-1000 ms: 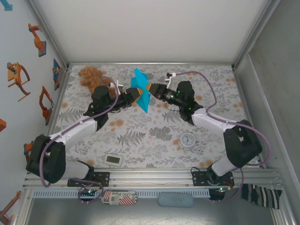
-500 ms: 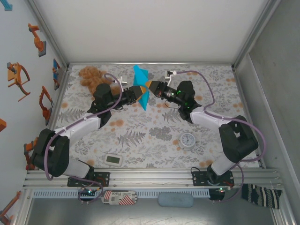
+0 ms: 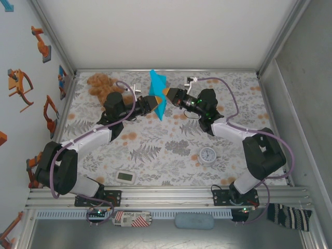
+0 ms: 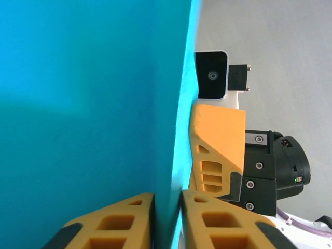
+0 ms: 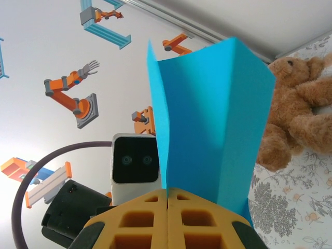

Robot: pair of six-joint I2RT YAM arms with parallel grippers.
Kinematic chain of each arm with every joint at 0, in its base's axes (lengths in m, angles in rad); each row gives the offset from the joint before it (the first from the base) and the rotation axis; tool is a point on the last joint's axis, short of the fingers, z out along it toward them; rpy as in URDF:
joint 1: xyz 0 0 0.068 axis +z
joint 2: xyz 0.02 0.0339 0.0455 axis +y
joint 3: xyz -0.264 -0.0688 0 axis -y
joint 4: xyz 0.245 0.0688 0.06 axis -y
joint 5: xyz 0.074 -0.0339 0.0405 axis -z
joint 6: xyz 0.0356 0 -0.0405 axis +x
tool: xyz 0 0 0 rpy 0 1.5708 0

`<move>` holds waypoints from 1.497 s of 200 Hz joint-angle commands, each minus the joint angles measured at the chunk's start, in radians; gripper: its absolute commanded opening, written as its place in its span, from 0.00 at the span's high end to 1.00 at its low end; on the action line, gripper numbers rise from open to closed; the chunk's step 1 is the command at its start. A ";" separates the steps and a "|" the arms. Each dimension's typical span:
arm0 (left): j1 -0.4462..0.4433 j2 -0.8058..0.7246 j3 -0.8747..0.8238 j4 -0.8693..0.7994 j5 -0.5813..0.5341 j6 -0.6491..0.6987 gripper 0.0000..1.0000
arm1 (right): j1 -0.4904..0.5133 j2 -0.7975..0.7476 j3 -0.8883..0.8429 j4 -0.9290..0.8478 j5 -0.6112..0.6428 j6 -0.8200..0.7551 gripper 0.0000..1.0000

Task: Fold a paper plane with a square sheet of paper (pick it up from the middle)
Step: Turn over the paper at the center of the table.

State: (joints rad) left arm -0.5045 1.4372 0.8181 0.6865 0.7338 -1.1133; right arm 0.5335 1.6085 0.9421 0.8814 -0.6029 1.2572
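So, the square sheet of paper (image 3: 157,83) is up in the air over the far middle of the table, standing on edge between the two claws. Its long axis runs roughly far-to-near in the top view. The claws come at it from opposite faces, left gripper (image 3: 151,101) from the left and right gripper (image 3: 167,94) from the right, tips almost nose to nose with just the paper between them. Neither arm is really nearer, I'd call it a tie. The right one is clamped tight on an edge of the sheet. The left one has its jaws pinched in narrow with the sheet running through the slot, which looks like a grip to me. The paper itself is plain turquoise, bent along more than one crease, no dart yet. The teddy bear (image 3: 101,83) lies off to its left.
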 commanded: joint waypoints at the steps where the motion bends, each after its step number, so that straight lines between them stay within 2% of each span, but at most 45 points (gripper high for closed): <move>1: -0.001 0.005 0.032 0.005 0.020 0.015 0.82 | -0.008 -0.008 0.004 0.048 -0.016 0.003 0.98; 36: 0.000 -0.007 0.036 -0.055 -0.008 0.063 0.87 | -0.022 -0.009 -0.026 0.038 0.009 -0.014 0.86; 64: 0.003 -0.034 0.046 -0.179 -0.050 0.152 0.88 | -0.033 -0.031 -0.056 0.000 0.036 -0.051 0.78; 98: 0.007 -0.059 0.080 -0.398 -0.111 0.291 0.88 | -0.050 -0.093 -0.091 -0.124 0.084 -0.140 0.69; 122: 0.002 -0.068 0.140 -0.626 -0.197 0.422 0.87 | -0.056 -0.163 -0.097 -0.313 0.148 -0.257 0.66; 138: -0.008 -0.061 0.206 -0.818 -0.325 0.531 0.87 | -0.056 -0.226 -0.087 -0.499 0.235 -0.369 0.65; 168: -0.055 0.004 0.328 -1.127 -0.638 0.688 0.87 | -0.056 -0.339 -0.068 -0.798 0.438 -0.537 0.65; 201: -0.127 0.143 0.463 -1.329 -1.022 0.775 0.87 | -0.056 -0.426 -0.074 -0.974 0.617 -0.613 0.65; 216: -0.148 0.226 0.519 -1.387 -1.145 0.791 0.87 | -0.056 -0.453 -0.085 -1.010 0.665 -0.617 0.65; 267: -0.213 0.491 0.679 -1.516 -1.445 0.833 0.87 | -0.056 -0.490 -0.120 -1.042 0.738 -0.611 0.66; 299: -0.244 0.627 0.743 -1.558 -1.544 0.843 0.86 | -0.056 -0.502 -0.125 -1.062 0.781 -0.604 0.67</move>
State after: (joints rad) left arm -0.7258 2.0003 1.5139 -0.7765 -0.6521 -0.3054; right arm 0.4824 1.1313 0.8253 -0.1467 0.0998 0.6609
